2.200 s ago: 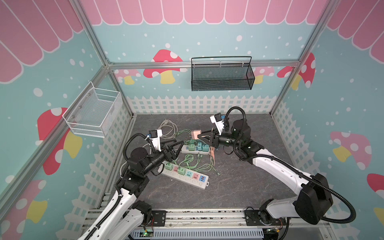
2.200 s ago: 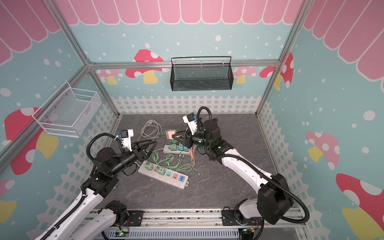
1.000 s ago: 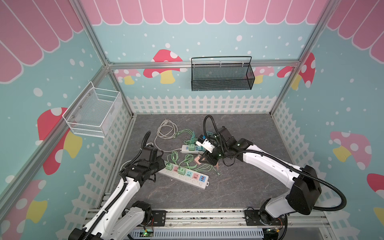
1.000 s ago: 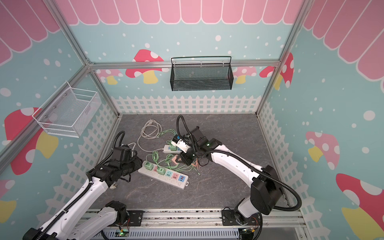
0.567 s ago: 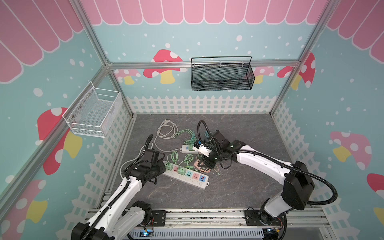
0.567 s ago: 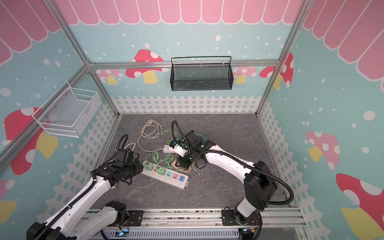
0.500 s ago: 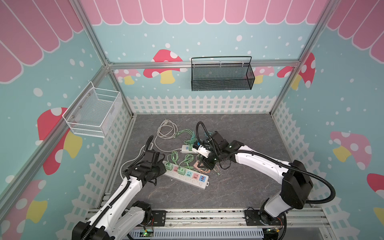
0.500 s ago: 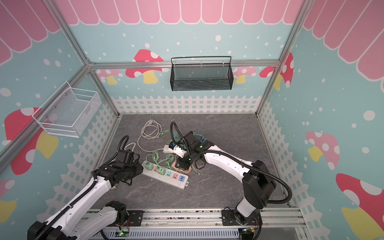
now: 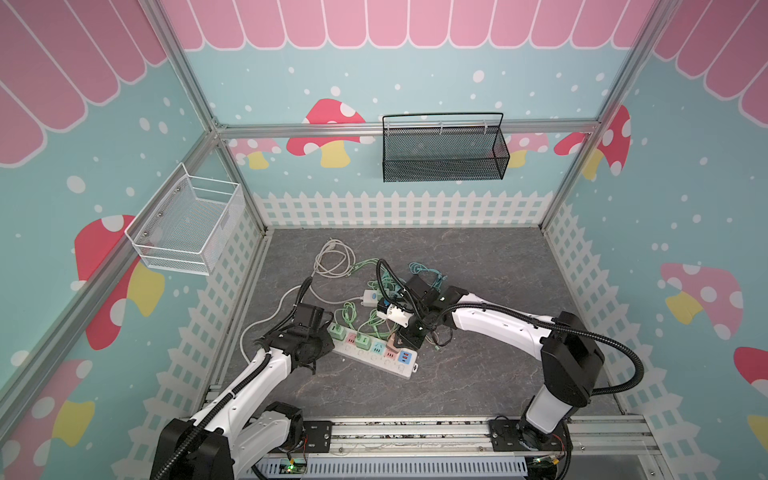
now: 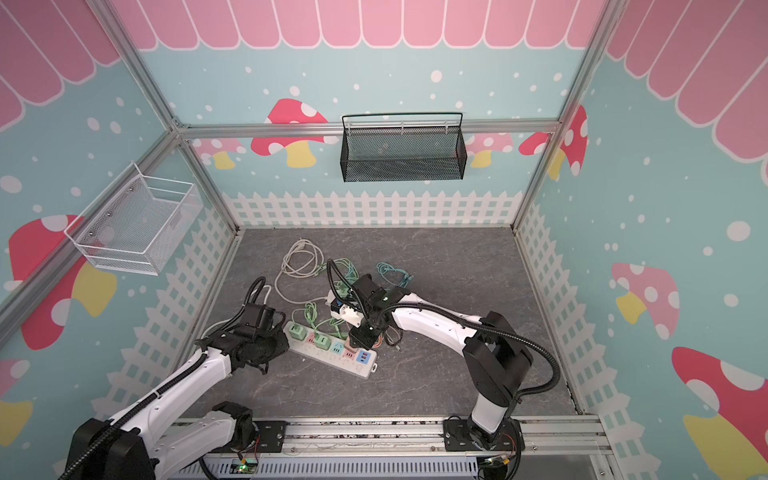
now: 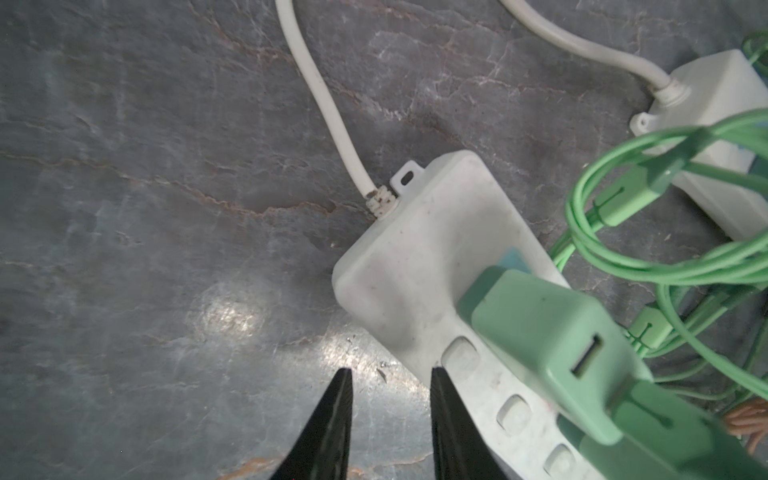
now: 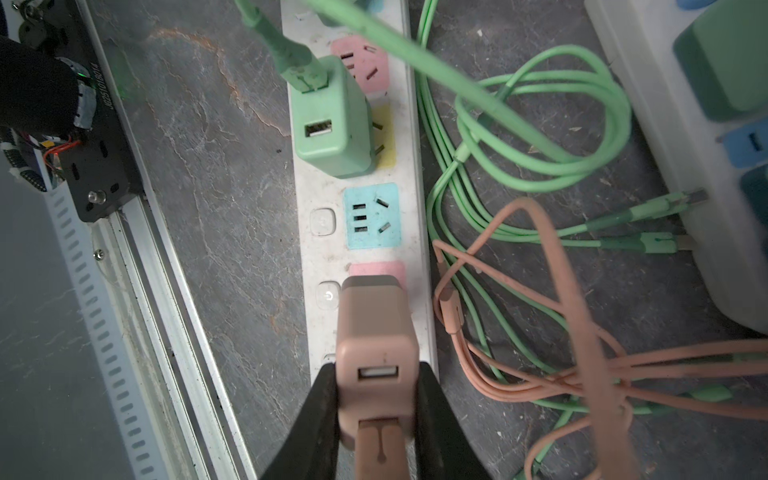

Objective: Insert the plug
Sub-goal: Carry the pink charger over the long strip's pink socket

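On the grey tabletop (image 9: 478, 257), my right gripper (image 12: 376, 374) had lowered the pink plug (image 12: 376, 328), clamped, onto the pink socket (image 12: 376, 268) of the power strip (image 12: 309, 253) (not seated, I judged). My left gripper (image 11: 390, 374) had narrowed, empty, beside its cord end.

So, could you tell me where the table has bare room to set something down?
The back right is bare, between the right arm and the back fence; so is the front band between the strip and the rail. The middle-left is crowded: cables, a second strip, the left arm.
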Controlling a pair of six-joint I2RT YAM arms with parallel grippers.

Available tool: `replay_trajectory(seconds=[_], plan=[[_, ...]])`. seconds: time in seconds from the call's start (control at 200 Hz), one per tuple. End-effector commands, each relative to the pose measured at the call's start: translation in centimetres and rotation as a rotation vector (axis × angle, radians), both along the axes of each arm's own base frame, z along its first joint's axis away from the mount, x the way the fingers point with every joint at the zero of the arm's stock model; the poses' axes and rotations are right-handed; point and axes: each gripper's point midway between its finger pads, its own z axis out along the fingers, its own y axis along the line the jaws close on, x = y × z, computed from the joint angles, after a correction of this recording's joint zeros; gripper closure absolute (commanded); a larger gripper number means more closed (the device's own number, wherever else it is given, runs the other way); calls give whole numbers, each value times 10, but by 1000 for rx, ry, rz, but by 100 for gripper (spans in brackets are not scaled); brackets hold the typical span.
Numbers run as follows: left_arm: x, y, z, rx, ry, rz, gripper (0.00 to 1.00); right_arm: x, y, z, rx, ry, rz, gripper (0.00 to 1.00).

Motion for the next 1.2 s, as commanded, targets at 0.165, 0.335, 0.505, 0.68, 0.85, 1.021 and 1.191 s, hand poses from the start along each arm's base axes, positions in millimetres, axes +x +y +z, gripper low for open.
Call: replay_trajectory(seconds=[0.165, 0.335, 0.505, 0.68, 0.85, 1.021, 1.191], plan=[[6, 5, -6, 14, -11, 19, 69, -3, 6, -1, -60, -14, 45, 100], [6, 6, -8, 15, -8, 19, 69, -8, 7, -6, -90, 0, 62, 100], [5, 5, -8, 14, -9, 18, 69, -9, 5, -8, -116, 3, 61, 100], [5, 5, -10, 13, -9, 17, 70, -8, 4, -11, -132, -4, 61, 100], [5, 5, -10, 12, -10, 18, 70, -9, 6, -16, -141, 1, 69, 100], [4, 5, -11, 9, -12, 18, 70, -9, 7, -20, -147, 4, 73, 100], [4, 5, -10, 5, -17, 19, 71, -9, 5, -22, -173, -4, 74, 100]])
